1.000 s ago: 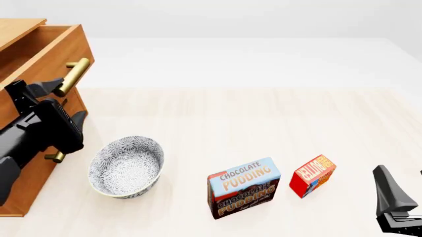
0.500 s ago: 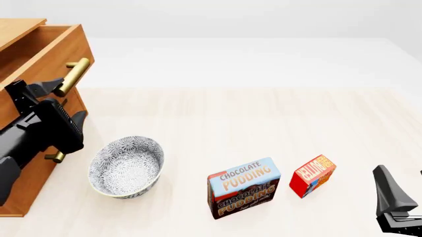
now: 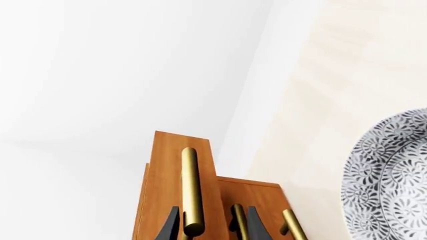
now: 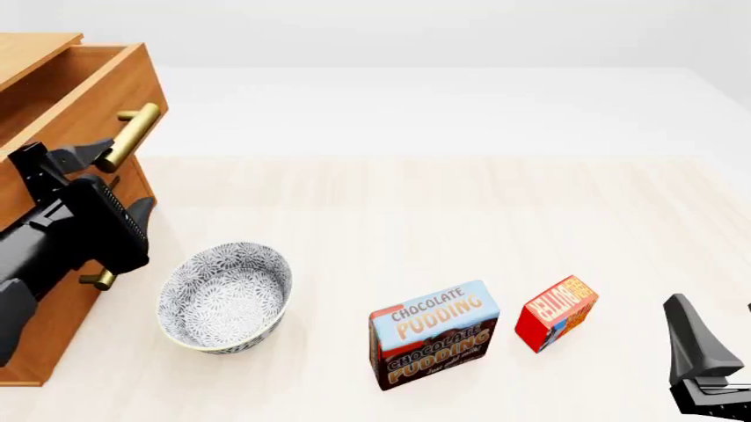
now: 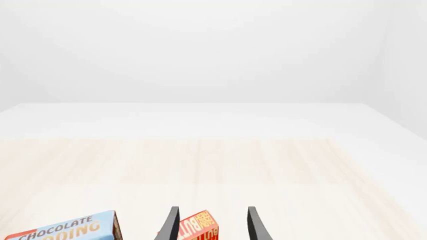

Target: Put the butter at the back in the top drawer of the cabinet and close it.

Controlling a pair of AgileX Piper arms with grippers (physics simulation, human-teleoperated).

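Left gripper (image 3: 210, 225) spread around the top drawer (image 4: 73, 92) handle (pulled out) — right gripper (image 5: 210, 225) spread.

one cabinet (image 4: 35, 97) with its top drawer (image 4: 88, 92) pulled out, three brass handles (image 3: 191, 192) (all visible from the left wrist), one patterned bowl (image 4: 223, 297), one chocolate pudding box (image 4: 434, 334), one butter (image 4: 557, 312), and two pincers: left (image 4: 83, 158), right (image 4: 704, 365).

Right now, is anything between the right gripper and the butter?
Nothing visible. In the right wrist view the butter shows between the open fingers of the right gripper, with bare table around it. The pudding box stands off to the side, apart.
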